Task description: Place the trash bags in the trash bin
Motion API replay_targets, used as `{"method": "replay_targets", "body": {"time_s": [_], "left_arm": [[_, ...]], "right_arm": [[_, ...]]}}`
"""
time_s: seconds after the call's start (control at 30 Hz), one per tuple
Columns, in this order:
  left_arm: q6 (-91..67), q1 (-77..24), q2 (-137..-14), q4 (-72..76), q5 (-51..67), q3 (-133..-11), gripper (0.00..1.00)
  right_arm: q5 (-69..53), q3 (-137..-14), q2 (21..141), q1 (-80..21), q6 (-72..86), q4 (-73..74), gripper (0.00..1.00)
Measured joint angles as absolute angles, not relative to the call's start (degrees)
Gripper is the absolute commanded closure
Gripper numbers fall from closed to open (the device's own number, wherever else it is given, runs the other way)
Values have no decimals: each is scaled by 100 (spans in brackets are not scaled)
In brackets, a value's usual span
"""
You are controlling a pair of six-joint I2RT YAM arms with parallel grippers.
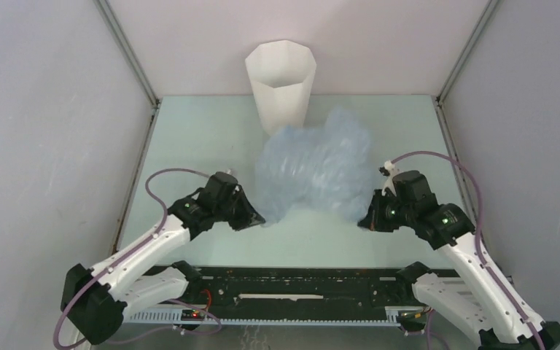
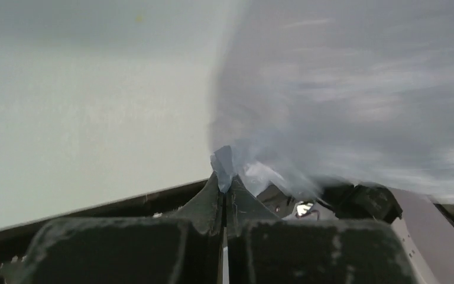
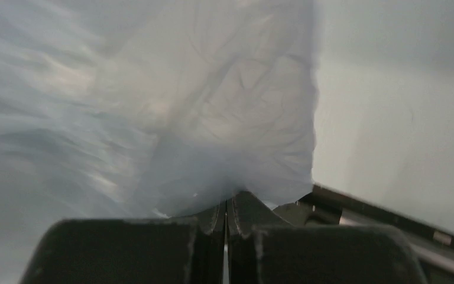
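your left gripper has its two dark fingers pressed together on a small tuft of film at the edge of the trash bag. a crumpled nub of plastic pokes up just past the tips in the left wrist view. your right gripper is likewise clamped tight on the bag's opposite edge, with the film gathered into a pinch at the fingertips and fanning out from there. between the two arms the bag billows as one puffy, wrinkled mass. it is thin, translucent and pale blue, with creases and glossy highlights running across it, and the surface behind shows faintly through. its loop handles cannot be made out. from above, the bag sits over the middle of the pale green table, and you cannot tell whether its underside touches the surface. its far upper edge overlaps the lower right of the trash bin, so it lies in front of the bin, not inside. the bin stands upright at the back of the table, white and faceted, with its many-sided rim wider than its base.
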State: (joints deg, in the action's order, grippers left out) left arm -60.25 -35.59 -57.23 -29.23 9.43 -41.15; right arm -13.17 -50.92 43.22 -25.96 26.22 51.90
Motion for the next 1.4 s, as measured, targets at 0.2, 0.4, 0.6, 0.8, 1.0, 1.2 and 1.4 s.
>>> {"method": "replay_targets", "body": {"time_s": [0.2,0.4,0.6,0.8,1.0,1.2,1.4], "left_arm": [[-5986,-3621,-5365,-3321,917,-5299,100],[-5616,-3621,-5874,-2561,858,-7319,100],[-5531,-3621,-5964,-2705,812,-7349,98],[-5389,-3621,-5924,-2740,814,-7330,70],[-5022,-3597,-5918,-2936,768,-7338,13],[-4890,-3076,-5892,-3315,639,-7380,1],[-4904,-2497,-6582,-3548,-58,-8226,6]], "right_arm": [[-1243,-6040,4309,-2543,2670,5841,100],[-1109,-7555,4641,-2480,2567,5433,100],[-906,-7568,4495,-2451,2646,5430,100],[-327,-7566,4226,-2447,2659,5500,100],[445,-7568,4003,-2445,2783,5651,100],[965,-7568,3981,-2445,2864,5975,100],[1216,-7599,3942,-2445,2836,6106,100]]}}
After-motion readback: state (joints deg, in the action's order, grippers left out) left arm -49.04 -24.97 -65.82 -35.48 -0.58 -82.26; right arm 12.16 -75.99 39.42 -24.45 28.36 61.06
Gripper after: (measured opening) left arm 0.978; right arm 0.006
